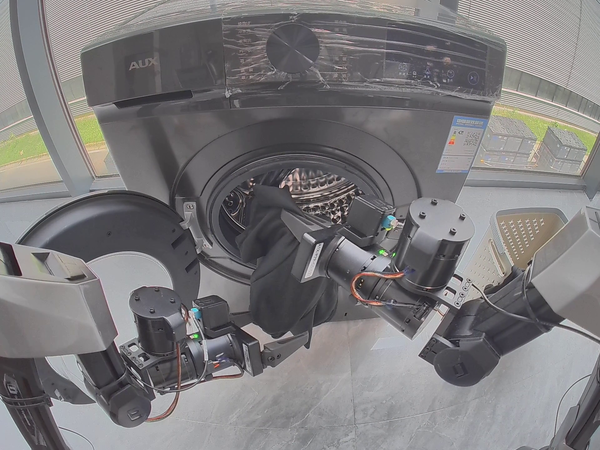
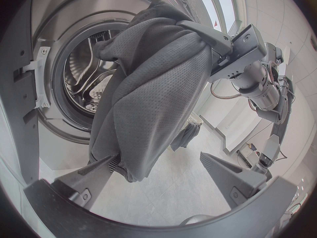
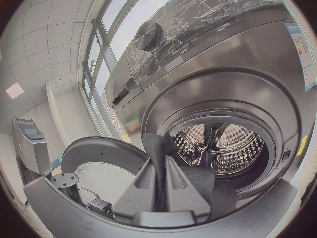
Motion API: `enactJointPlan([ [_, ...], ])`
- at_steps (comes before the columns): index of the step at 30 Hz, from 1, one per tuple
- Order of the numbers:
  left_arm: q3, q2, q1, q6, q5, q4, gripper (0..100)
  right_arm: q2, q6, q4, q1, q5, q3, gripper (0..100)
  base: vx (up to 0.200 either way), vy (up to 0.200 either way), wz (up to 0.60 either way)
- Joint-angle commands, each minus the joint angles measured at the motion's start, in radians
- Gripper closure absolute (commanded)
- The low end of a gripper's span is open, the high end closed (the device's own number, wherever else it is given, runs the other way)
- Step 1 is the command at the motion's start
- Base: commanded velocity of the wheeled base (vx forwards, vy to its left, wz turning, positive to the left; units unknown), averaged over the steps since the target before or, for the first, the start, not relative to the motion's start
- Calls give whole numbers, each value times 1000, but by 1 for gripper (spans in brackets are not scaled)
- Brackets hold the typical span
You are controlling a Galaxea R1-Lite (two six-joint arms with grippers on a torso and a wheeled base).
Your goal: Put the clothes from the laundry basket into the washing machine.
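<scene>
Garment (image 1: 275, 289), dark perforated mesh, limp in clenched right tool (image 3: 161, 162); left tool (image 2: 158, 158) released.

Right arm: raised and extended forward, forearm angled toward the robot's left.
Right gripper (image 3: 160, 164): fingers pressed together, pinching a dark garment (image 2: 155, 83) near its top.
Left arm: low, elbow bent, forearm running toward the robot's right.
Left gripper (image 2: 158, 158): fingers spread wide apart, one fingertip touching the garment's lower hem.
</scene>
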Motion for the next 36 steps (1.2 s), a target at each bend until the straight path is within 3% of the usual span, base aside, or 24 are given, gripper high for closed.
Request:
enactJointPlan([
  [1,-17,27,-2,1,6,-8,0,-1,0,0,3,-1,2,100,0,0,0],
  [7,-21,27,-2,1,25,-9,0,5,0,-5,4,-1,2,100,0,0,0],
  [8,-23,28,-2,5,25,-9,100,7,-2,-14,3,-1,2,100,0,0,0],
  [14,-20,10,-8,13,29,-13,100,13,0,-19,1,-1,12,100,0,0,0],
  [27,43,-136,-74,2,29,-13,100,25,-2,-45,-3,-3,46,100,0,0,0],
  [28,43,-136,-74,2,29,-13,100,25,-2,-45,-3,-3,46,0,0,0,0],
  [33,20,-151,-61,2,34,-13,100,25,-2,-43,-26,-5,49,0,0,0,0],
  [36,-12,-159,-54,-3,54,-13,100,25,-6,-40,-45,-34,52,0,0,0,0],
])
